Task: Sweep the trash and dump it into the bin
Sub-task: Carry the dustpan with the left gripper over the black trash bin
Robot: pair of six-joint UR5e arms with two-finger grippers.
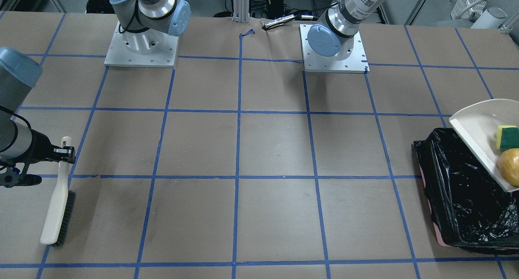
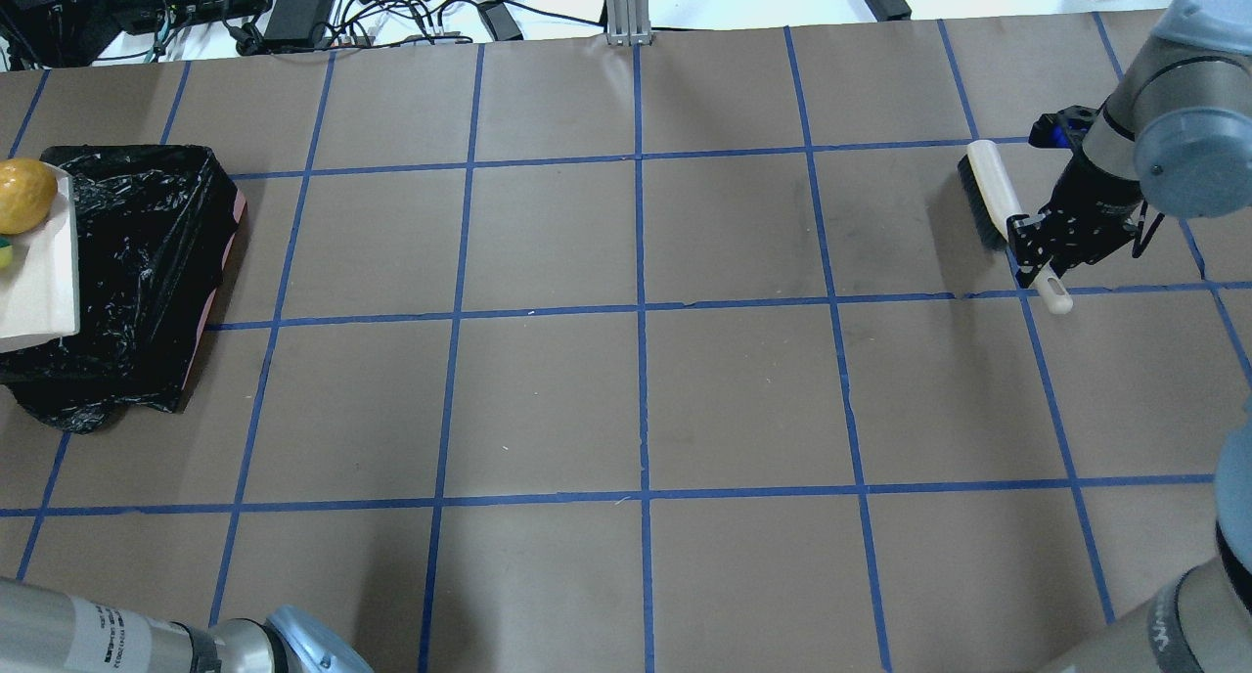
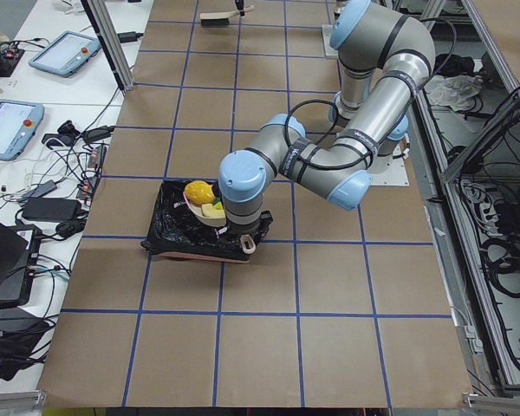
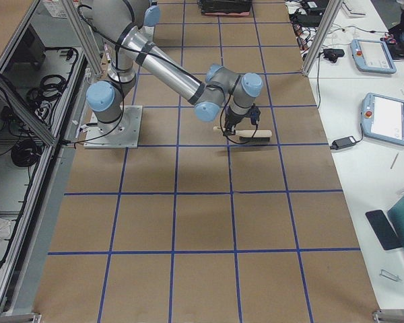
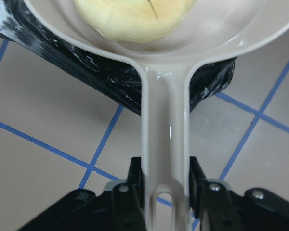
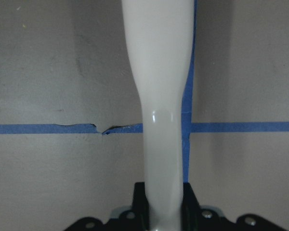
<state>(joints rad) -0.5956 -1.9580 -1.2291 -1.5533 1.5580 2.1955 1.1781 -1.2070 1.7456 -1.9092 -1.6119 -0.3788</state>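
My left gripper is shut on the handle of the beige dustpan, which it holds tilted over the bin, a container lined with a black bag. In the pan lie the yellow-brown potato-like lump, the yellow sponge piece with its green face, and the pale yellow slice. My right gripper is shut on the white handle of a brush. The brush lies low over the table at the opposite end, bristles to one side.
The brown table has a blue tape grid. The two arm bases stand on plates at the robot's edge. Cables and power bricks lie beyond the far edge. The bin's pink base edge faces the table's middle.
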